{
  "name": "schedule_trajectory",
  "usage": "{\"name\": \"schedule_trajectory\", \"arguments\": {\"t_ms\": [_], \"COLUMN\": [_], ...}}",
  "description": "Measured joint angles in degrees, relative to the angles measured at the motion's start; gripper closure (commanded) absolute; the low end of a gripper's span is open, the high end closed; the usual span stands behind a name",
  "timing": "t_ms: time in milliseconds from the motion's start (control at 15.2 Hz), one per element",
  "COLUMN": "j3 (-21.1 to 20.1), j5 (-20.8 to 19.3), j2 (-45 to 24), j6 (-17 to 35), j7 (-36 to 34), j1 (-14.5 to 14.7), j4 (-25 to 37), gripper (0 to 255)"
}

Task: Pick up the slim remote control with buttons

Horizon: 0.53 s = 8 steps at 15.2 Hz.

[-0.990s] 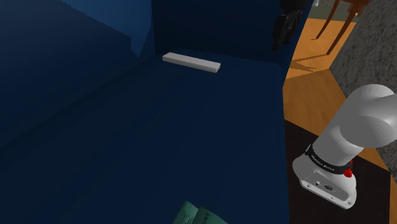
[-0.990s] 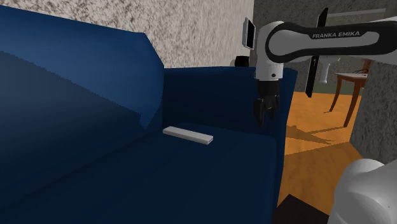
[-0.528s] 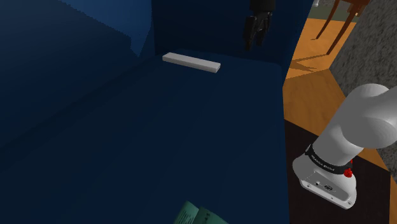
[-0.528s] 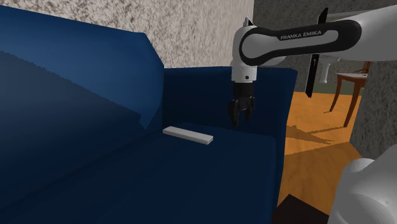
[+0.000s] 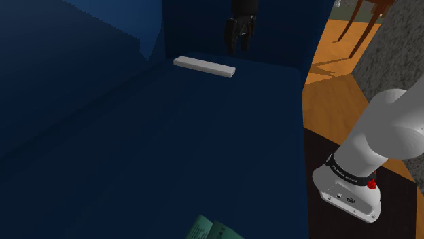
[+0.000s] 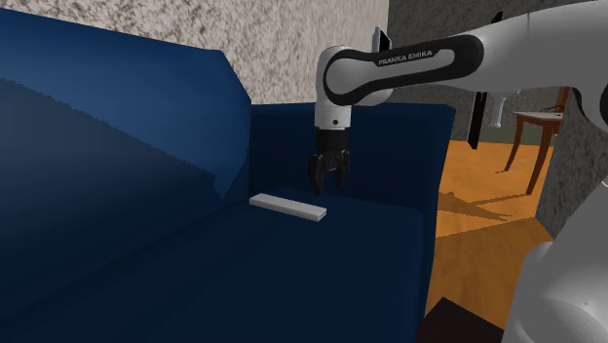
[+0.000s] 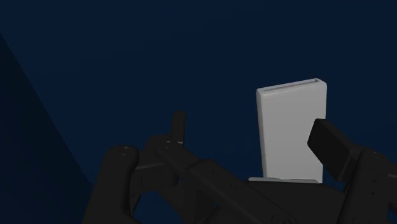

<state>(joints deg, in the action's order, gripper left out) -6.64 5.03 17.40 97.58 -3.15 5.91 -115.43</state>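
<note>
1. Hovering fingers-down over the far end of the blue sofa seat [image 5: 224, 142], black gripper [image 6: 328, 185] with its fingers spread and clasping nothing.
2. Lying flat on that seat close to the backrest, slim pale grey remote control [image 5: 204, 66], near the fingertips but apart from them.
3. From the wrist, gripper [image 7: 252, 127] with one finger [image 7: 331, 145] overlapping a lower corner of the remote control [image 7: 289, 130]; nearer end hidden behind the hand.
4. Top face plain, any markings too faint to tell.
5. In the shoulder view, gripper [image 5: 240, 46] cut off above by the top edge.
6. At that view's bottom edge, a green thing [image 5: 210, 229], mostly cropped, perhaps folded cloth.
</note>
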Motion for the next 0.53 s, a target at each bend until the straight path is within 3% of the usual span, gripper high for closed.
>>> {"name": "schedule_trajectory", "arguments": {"t_ms": [528], "j3": [-3.5], "j5": [0.1], "j2": [-14.3], "j6": [2.3], "j7": [-2.1], "j1": [2.5], "j4": [13.9], "gripper": [0]}}
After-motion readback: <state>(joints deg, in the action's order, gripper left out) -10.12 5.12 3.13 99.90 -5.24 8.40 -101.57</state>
